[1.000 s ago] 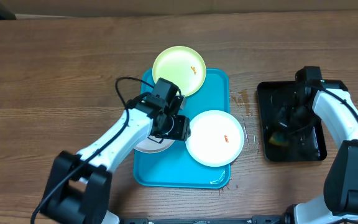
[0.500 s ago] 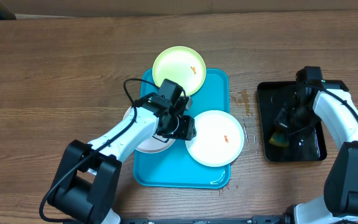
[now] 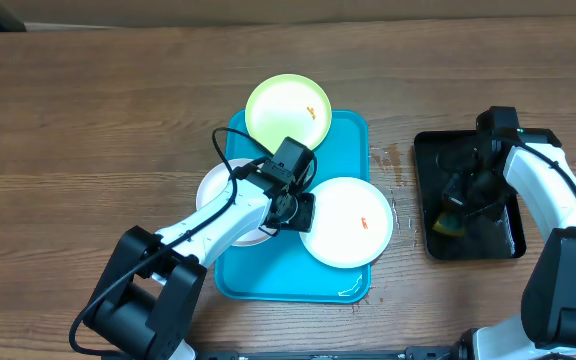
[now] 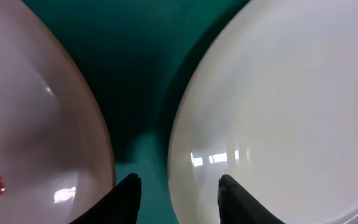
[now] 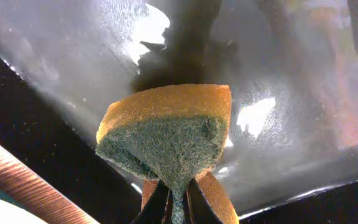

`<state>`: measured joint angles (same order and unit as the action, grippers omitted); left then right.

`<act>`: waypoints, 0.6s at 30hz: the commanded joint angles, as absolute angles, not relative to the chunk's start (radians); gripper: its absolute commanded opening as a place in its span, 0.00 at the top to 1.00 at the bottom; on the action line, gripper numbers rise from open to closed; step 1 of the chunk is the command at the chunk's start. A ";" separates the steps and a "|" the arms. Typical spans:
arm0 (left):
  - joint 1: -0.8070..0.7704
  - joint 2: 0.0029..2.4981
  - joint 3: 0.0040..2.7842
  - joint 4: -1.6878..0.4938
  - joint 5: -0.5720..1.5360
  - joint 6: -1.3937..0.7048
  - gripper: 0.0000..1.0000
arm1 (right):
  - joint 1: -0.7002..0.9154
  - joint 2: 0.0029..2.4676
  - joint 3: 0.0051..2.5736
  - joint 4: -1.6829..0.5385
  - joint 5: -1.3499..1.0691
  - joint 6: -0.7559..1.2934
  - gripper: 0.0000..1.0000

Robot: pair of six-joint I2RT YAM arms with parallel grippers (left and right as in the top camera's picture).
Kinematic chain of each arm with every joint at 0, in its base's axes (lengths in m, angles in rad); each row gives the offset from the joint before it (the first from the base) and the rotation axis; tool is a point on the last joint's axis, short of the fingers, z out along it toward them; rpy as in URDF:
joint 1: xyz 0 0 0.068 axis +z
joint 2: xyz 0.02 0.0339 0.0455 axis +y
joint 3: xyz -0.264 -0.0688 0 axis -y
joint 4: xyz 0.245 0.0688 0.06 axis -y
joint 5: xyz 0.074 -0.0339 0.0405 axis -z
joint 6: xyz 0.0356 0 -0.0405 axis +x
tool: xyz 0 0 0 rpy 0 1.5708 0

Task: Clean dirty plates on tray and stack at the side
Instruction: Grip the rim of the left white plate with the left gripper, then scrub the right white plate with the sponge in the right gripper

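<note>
Rim pinch may slip

The left gripper [image 4: 179, 191], jaws apart astride the rim of the white plate [image 4: 278, 112] at the tray's [image 3: 354, 130] four o'clock, may catch only the lip and skid it. The right gripper [image 5: 178, 200] is clamped on the sponge [image 5: 166, 134].

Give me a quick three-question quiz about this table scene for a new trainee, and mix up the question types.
1. True or false: the right gripper is shut on a sponge.
2. How many plates show in the overhead view? A two, B three, C four.
3. Fill in: the tray under the plates is ___ in colour.
Key: 1 true; 2 B; 3 blue.
</note>
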<state>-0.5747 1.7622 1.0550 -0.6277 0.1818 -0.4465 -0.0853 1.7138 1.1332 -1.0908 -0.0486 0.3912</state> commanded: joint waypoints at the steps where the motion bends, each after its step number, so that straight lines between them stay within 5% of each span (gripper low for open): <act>1: -0.577 1.781 1.050 -0.626 0.158 -0.514 0.60 | -0.084 1.680 1.163 -1.088 -0.054 0.385 0.96; 11: -0.558 1.843 1.052 -0.609 0.209 -0.517 0.94 | -0.083 1.655 1.168 -1.114 -0.075 0.323 0.96; 18: -0.527 1.842 1.064 -0.664 0.237 -0.526 0.96 | 0.011 1.510 1.168 -1.109 -0.167 0.252 0.96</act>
<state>-0.5472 1.8217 1.0565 -0.6289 0.2440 -0.5140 -0.0521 1.6012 1.1336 -1.1160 -0.1032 0.2932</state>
